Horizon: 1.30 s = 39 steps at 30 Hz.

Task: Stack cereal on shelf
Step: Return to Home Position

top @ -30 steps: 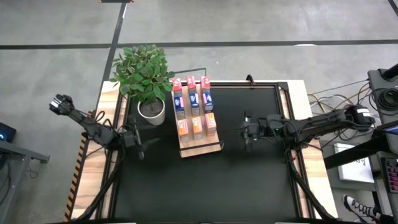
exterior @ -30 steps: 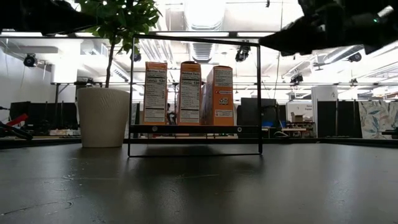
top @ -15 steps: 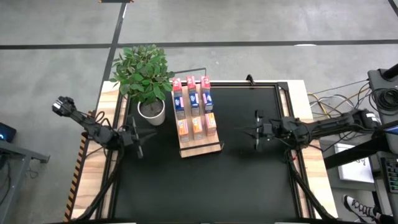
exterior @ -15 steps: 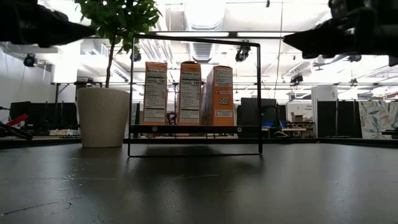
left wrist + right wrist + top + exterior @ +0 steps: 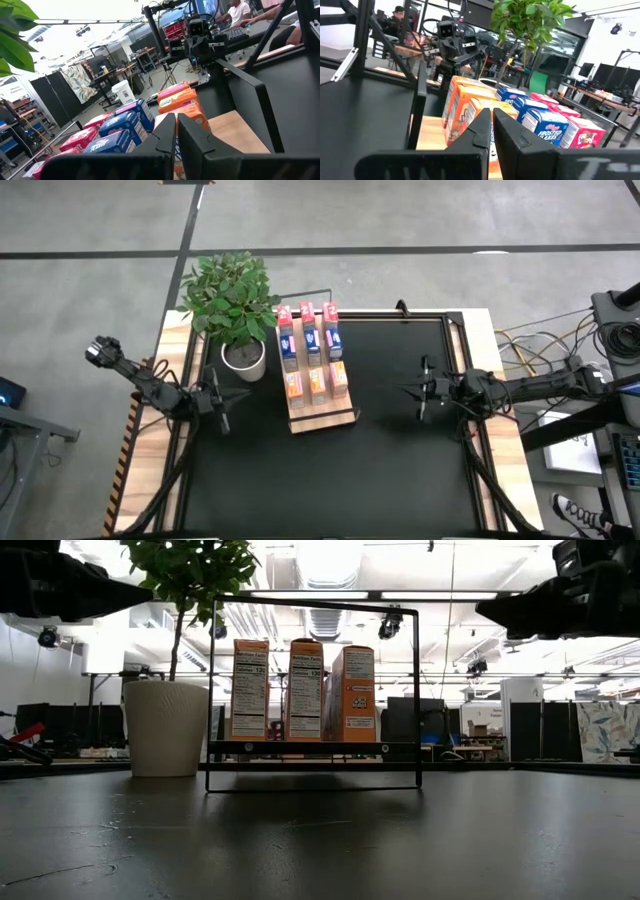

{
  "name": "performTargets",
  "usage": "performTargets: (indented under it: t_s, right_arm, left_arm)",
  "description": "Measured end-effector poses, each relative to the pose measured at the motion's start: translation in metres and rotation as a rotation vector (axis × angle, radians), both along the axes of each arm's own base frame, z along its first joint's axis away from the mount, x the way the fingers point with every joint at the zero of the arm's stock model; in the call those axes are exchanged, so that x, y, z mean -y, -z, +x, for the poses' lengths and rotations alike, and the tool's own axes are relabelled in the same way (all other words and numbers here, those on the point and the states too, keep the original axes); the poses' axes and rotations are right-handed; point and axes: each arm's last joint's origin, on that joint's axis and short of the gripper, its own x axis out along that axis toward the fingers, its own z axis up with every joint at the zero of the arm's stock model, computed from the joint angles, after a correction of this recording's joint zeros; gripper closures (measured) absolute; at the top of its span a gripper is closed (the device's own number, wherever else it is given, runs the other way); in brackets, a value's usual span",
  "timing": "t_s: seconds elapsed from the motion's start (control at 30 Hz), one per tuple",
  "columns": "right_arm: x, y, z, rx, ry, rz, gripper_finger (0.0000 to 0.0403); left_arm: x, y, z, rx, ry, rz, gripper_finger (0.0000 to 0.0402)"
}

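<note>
Atop black tabletop, shelf, workshop beyond

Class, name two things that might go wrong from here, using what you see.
The left gripper hangs close to the plant pot; a careless swing might bump it. The cereal stands tightly packed on the shelf; a knock there might topple whole rows. The right gripper hangs apart.
</note>
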Motion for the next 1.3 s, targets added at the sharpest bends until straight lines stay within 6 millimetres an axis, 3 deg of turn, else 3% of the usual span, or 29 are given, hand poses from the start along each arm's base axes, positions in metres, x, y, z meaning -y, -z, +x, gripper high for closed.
performTargets:
  t_s: [1.0, 1.3]
  right_arm:
    - [0.002, 0.0, -0.034, 0.024, 0.055, 0.027, 0.0394]
    - [0.003, 0.006, -0.034, -0.044, 0.077, 0.014, 0.0394]
  left_arm:
    - [0.0, 0.002, 0.0, -0.013, 0.0, 0.008, 0.0402]
    - [0.0, 0.003, 0.0, -0.019, 0.0, 0.007, 0.0402]
